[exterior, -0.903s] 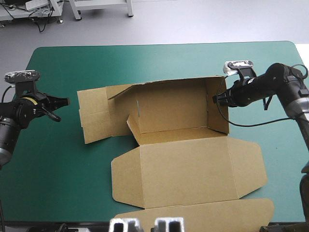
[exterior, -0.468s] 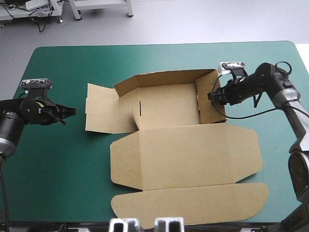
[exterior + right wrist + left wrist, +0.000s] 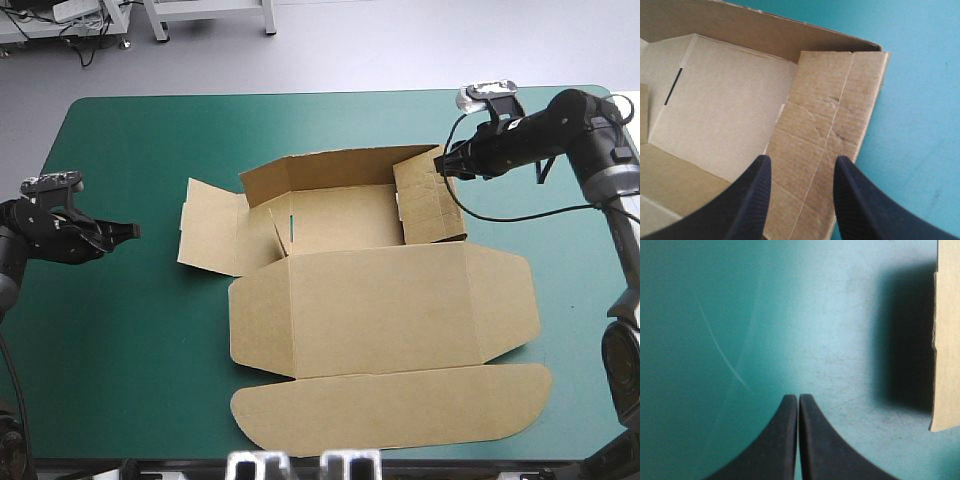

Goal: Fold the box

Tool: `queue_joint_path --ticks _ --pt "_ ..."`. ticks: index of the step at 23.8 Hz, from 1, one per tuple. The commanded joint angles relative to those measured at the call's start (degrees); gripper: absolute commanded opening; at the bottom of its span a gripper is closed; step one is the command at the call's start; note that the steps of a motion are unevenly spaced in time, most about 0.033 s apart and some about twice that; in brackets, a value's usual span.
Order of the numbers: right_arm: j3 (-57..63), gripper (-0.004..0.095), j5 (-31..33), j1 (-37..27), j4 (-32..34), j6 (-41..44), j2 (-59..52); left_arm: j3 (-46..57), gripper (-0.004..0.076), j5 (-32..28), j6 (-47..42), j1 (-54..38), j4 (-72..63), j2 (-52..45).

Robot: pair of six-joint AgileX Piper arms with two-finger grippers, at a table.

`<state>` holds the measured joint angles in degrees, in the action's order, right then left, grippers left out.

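Box [image 3: 380,300] of brown board sits mid-table, half formed. Its far wall [image 3: 330,168] stands up, and its right side panel [image 3: 430,205] leans inward over the floor. Its left side flap [image 3: 210,228] sticks out above the teal-green table [image 3: 120,140], and the lid [image 3: 390,315] spreads flat toward the near edge.

Your right jaws stand apart, holding nothing, poised at the right side panel's far top corner. Your left jaws are pressed together and empty, low over bare table, well apart from the left side flap's edge.

You seem to be at the side-wall step: the right side panel looks to need tucking down, then the left side flap raising.

Open room lies left of and beyond the box. The lid's rounded tuck flap [image 3: 400,405] reaches almost to the table's near edge.
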<state>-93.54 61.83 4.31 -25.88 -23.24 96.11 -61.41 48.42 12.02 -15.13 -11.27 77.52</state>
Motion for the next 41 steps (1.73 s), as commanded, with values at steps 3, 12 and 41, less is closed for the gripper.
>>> queue_joint_path --ticks 3,12,41 --pt "-8.77 0.0391 7.21 0.18 4.57 3.92 -5.63 -1.92 -0.0002 -1.64 2.16 -0.51 -2.97 0.89" --pt "-9.3 0.0391 9.69 0.18 14.45 11.36 -8.86 -7.39 -0.0002 1.68 4.09 -0.51 -8.36 4.66" --pt "-9.3 -0.0017 9.69 0.28 -2.6 9.99 15.52 -8.12 -0.0002 0.87 9.72 -3.36 -17.67 5.03"
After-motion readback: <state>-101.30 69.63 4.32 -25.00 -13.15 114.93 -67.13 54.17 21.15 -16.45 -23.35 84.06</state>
